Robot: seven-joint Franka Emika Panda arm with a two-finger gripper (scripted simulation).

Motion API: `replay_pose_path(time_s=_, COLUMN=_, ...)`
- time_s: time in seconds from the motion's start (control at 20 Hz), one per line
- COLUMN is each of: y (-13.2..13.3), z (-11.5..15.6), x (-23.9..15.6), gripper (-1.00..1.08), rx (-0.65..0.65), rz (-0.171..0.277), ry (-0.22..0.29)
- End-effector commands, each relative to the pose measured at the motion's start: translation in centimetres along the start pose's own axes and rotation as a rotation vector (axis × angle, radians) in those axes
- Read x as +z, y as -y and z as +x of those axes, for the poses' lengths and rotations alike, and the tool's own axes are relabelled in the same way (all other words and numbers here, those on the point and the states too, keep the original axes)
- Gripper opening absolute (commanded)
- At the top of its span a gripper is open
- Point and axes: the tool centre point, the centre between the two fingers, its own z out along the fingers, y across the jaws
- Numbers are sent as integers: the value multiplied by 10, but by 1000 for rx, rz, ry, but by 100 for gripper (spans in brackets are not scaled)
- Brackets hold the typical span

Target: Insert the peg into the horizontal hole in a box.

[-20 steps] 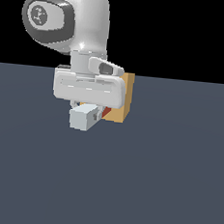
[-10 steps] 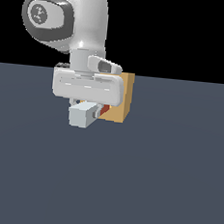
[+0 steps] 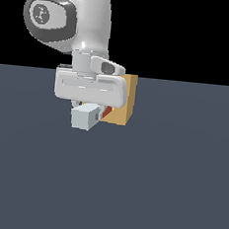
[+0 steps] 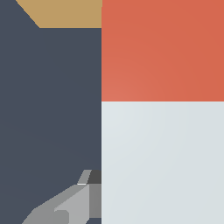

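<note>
Peg (image 3: 89,117) gripped under end effector (image 3: 90,106)

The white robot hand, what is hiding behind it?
Behind the gripper stands the tan box, with the peg pointing its red end at it. The box's hole is covered, so it cannot be seen.

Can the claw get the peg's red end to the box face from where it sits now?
Probably yes. The claw holds the peg by its pale part, with its red end at the box and nothing visible between. The hole itself is hidden behind the arm, so alignment cannot be confirmed.
</note>
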Motion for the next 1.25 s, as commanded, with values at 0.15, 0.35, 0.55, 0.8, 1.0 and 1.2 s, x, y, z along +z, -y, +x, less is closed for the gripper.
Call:
replay_pose_path(time_s=0.15, y=-1, z=21, x=-2, gripper=-100, rx=-1, rz=-5, ry=-2)
replay_pose_path(time_s=0.35, y=0, z=50, x=-3, gripper=-100, rx=-1, rz=-6, ry=-3)
replay_pose_path(time_s=0.55, y=0, z=81, x=-4, gripper=-100, rx=-1, rz=-7, ry=-3)
replay_pose_path(time_s=0.8, y=-1, z=105, x=-4, gripper=-100, rx=-1, rz=-8, ry=-4)
replay_pose_path(time_s=1.0, y=-2, z=110, x=-4, gripper=-100, rx=-1, rz=-9, ry=-4)
replay_pose_path(time_s=1.2, y=-3, z=107, x=-4, gripper=-100, rx=-1, rz=-9, ry=-4)
